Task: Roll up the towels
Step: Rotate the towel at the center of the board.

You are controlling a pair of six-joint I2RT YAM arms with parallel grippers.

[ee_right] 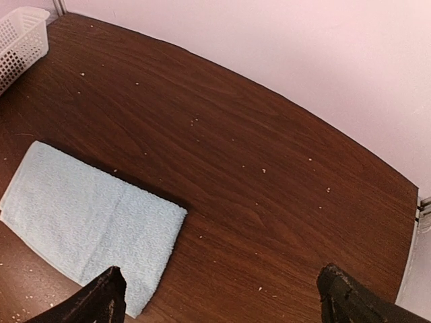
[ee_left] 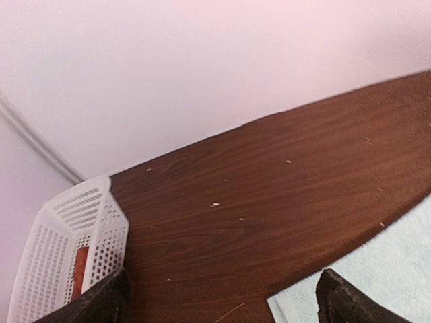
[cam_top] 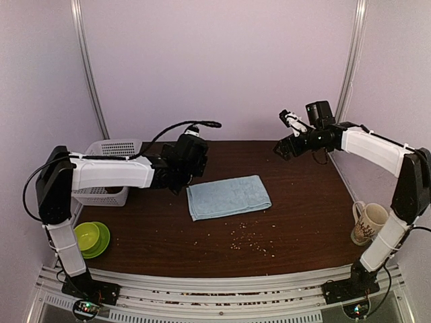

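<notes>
Top external view: pale blue towel point(cam_top: 229, 196) flat on bench point(cam_top: 310, 208), unrolled. Left hand point(cam_top: 182, 183) open, just left of it. Right hand point(cam_top: 285, 136) open, raised far right. Red towel point(ee_left: 81, 268) in basket point(ee_left: 67, 222).

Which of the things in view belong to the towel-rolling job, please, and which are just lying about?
For the job:
- light-blue towel, lying flat, not yet rolled
- rust-red cloth inside the white basket, likely the second towel

Just lying about:
- white basket itself
- green bowl
- mug
- crumbs
</notes>
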